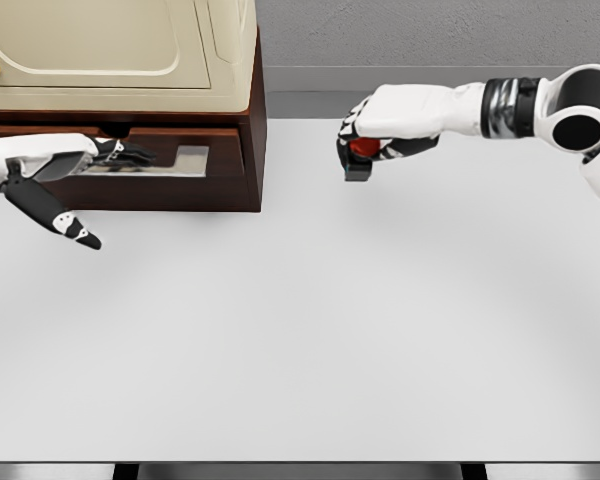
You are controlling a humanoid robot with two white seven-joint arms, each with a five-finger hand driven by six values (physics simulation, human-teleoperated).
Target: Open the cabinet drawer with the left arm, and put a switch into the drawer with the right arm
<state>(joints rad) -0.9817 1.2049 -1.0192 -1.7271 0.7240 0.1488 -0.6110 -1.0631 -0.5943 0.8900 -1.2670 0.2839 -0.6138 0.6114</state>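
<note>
At the upper left of the frame, the left hand [55, 170] reaches level to the drawer [170, 165] of the cabinet [130, 60], fingers hooked on its metal handle [165, 162]. At upper right, the right hand [390, 120] stretches leftward above the bench [330, 330], fingers clamped on the switch [360, 155].

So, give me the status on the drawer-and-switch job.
Still to be pulled open: the dark brown wooden drawer under the cream cabinet, with the left hand at its metal handle. In hand: the right hand grips the small black switch with a red button above the white table. Left: carrying it over and releasing it inside.
</note>
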